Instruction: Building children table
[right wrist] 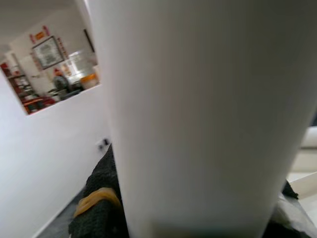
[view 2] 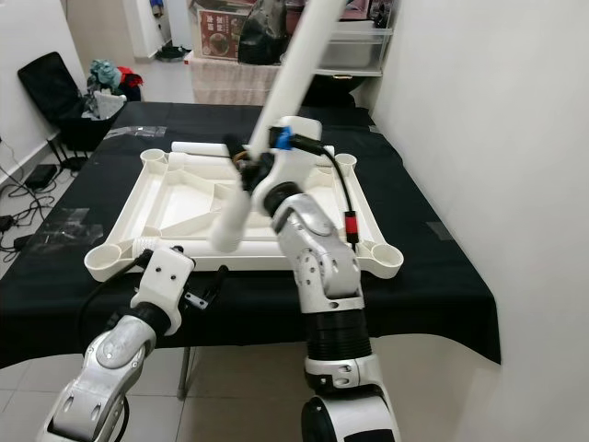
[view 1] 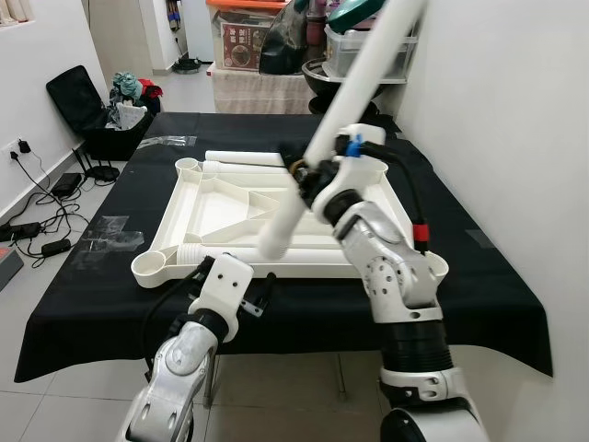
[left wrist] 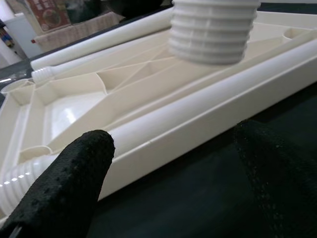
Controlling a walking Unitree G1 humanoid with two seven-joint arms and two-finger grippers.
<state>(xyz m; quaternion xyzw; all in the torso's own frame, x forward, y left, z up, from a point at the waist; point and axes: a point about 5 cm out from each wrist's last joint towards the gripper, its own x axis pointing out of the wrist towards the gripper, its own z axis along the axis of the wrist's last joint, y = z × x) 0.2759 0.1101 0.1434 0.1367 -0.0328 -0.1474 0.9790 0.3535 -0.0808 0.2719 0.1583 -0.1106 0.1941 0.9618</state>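
A big white table top (view 1: 230, 216) lies upside down in the middle of the frame, on a bench (view 1: 83, 295) covered with black cloth. It has a round cup at each corner for a leg.

The right gripper (view 1: 302, 175) is clamped on a long white leg tube (view 1: 317, 147). The tube is tilted. It runs from the top right of the frame down to the middle, and its ridged end (left wrist: 213, 29) hangs just above the inside of the table top. In the right wrist view the tube is very close and blurry.

The left gripper (view 1: 262, 296) is at the lower left, near the front edge of the table top. Its two black fingers (left wrist: 69, 183) are apart and hold nothing. It sits low over the black cloth.

One leg tube (left wrist: 208, 101) lies flat along the front rim of the table top. Another leg tube (view 1: 244, 157) lies on the far side, near the top of the table top.

A black bag (view 1: 83, 110) stands on the floor at the upper left. Storage boxes (view 1: 244, 37) are stacked at the top of the frame.
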